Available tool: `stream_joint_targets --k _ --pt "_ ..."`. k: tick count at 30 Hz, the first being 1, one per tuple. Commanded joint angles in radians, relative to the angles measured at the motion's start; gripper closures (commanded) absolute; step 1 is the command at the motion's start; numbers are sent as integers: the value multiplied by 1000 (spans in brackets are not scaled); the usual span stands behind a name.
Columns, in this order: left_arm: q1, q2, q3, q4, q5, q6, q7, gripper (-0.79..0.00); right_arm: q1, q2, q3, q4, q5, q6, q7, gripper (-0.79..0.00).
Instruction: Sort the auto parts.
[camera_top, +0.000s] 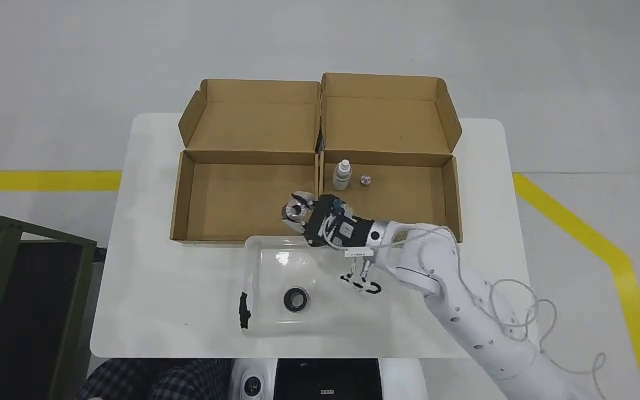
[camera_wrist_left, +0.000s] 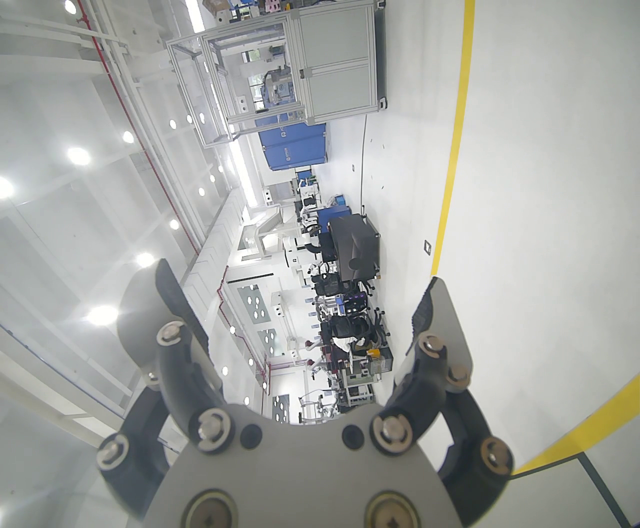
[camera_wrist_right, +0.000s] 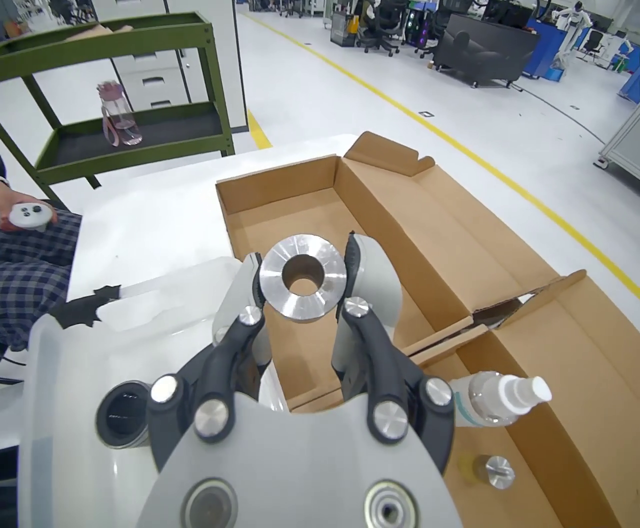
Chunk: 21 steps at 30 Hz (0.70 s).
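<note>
Right pincer (camera_wrist_right: 302, 260) closed on a metal ring (camera_wrist_right: 302, 306), held above the near corner of a cardboard box (camera_top: 225, 200). This is judged to be the transfer step. The next move calls for lowering, then release. The adjoining box (camera_top: 410, 200) holds a spray bottle (camera_top: 343, 175) and a small metal part (camera_top: 366, 180). The clear bin (camera_top: 262, 262) on the counter holds a black ring (camera_top: 295, 299).

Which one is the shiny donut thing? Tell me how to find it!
On the white table, find the open cardboard box that has no spray bottle in it. Above it, the fingers of the right gripper pinch a metal ring. It is shiny silver, unlike the black ring in the clear bin.
</note>
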Motion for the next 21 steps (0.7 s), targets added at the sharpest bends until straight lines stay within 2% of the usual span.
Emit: stream_joint_targets --k 1,10,21 --pt "0 0 0 0 0 0 0 -785 27 -9 -19 24 -6 29 12 0" --pt "0 0 0 0 0 0 0 -785 172 -63 -110 167 -2 127 78 0" --pt "0 0 0 0 0 0 0 -785 343 -145 -218 400 48 165 117 0"
